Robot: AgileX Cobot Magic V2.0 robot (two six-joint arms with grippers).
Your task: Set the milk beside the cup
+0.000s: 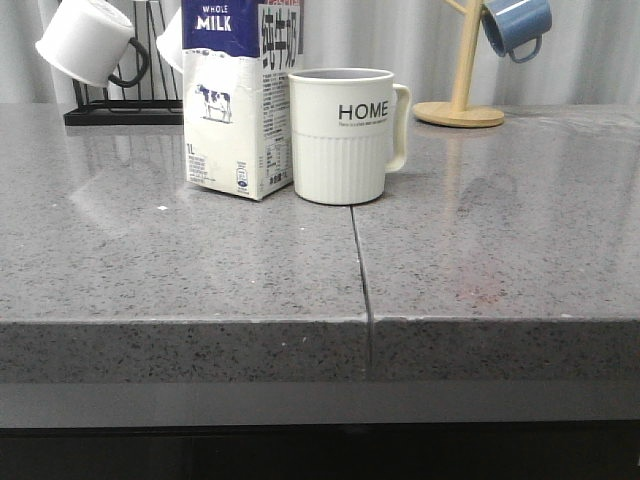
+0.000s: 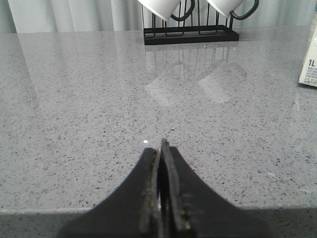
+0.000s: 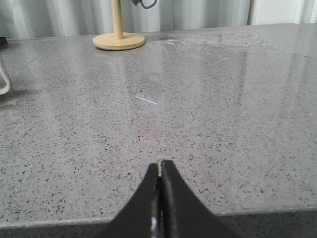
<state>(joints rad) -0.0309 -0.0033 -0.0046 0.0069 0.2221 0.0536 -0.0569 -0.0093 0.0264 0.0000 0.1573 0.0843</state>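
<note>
**Milk set beside cup; both grippers withdrawn**

The milk was seen upright on the counter, at the cup's 9 o'clock, just beside it and perhaps touching; contact could not be confirmed. The cup's handle was turned to 3 o'clock. The placement was judged complete. The left gripper and right gripper were each pressed fully closed, nothing held, low near the counter's front edge and well apart from both objects. No further move was judged necessary beyond keeping the arms clear. The cup's interior was hidden, so its contents could not be told. At 11 o'clock a rack carried white mugs; at 1 o'clock a wooden stand carried a blue mug.
</note>
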